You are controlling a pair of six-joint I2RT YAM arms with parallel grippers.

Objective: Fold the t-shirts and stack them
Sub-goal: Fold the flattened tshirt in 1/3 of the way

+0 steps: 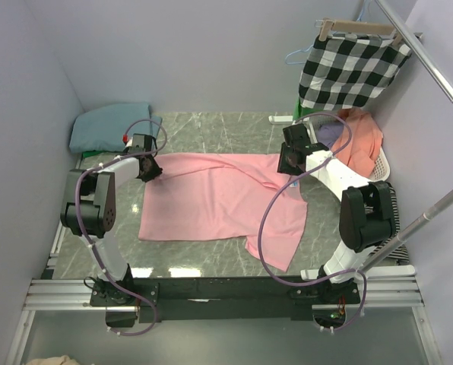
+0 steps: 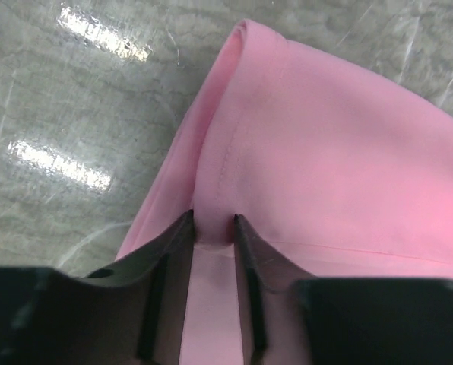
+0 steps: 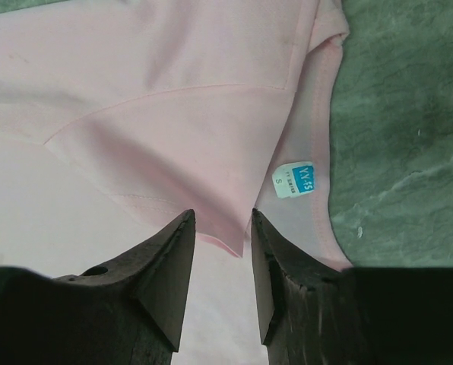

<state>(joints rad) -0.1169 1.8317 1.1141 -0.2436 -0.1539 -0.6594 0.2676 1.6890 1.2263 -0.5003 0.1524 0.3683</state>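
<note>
Pinching a fold of the pink t-shirt (image 2: pixel 325 152), the left end effector (image 2: pixel 213 222) is clenched on the cloth's left edge, while the right end effector (image 3: pixel 220 228) hovers open over a folded corner beside the collar label (image 3: pixel 295 180). The shirt lies spread across the middle of the worktop (image 1: pixel 211 125); a teal t-shirt (image 1: pixel 109 125) sits folded in the far left corner.
</note>
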